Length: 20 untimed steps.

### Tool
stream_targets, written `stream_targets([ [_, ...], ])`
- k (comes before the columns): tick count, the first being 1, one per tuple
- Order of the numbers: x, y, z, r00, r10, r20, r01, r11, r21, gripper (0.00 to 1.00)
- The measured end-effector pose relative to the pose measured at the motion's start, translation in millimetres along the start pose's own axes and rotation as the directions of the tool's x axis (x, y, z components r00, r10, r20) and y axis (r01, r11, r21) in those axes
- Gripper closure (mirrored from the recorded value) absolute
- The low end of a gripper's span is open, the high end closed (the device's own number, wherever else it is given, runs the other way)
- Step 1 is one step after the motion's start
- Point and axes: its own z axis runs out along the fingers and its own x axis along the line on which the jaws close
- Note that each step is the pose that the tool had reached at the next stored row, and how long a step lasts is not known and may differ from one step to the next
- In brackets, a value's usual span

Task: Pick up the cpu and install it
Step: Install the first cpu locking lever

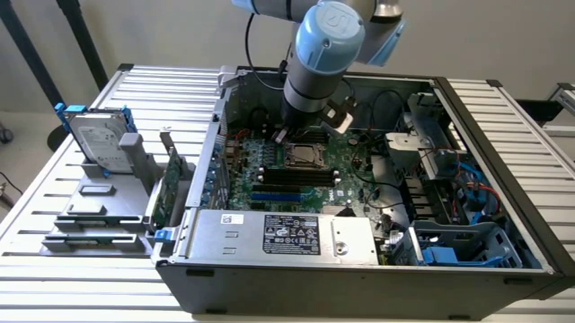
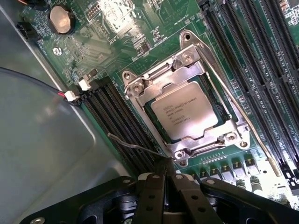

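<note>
The black two-fingered gripper (image 2: 164, 179), clenched on nothing, is hovering just beside the small flat silver-topped square cpu (image 2: 183, 115), which is sitting in its metal-framed socket (image 2: 187, 58) on the green motherboard (image 2: 117, 32).

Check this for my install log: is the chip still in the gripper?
No. The chip lies in its socket under the metal frame, and the gripper is shut with nothing in it.

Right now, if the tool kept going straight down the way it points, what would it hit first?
Probably the thin wire lever beside the cpu socket, or the motherboard just under it. The shut tool sits off the chip's edge; depth is unclear.
</note>
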Motion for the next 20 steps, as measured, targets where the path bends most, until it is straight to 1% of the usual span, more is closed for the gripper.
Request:
stream_targets([
  [13, 3.5, -2.1, 2.4, 1.0000, 0.001, 0.0094, -0.001, 1.0000, -0.0064, 0.89],
  [20, 4.1, -1.0, 2.6, 0.9999, 0.002, 0.0110, -0.002, 1.0000, -0.0074, 0.89],
])
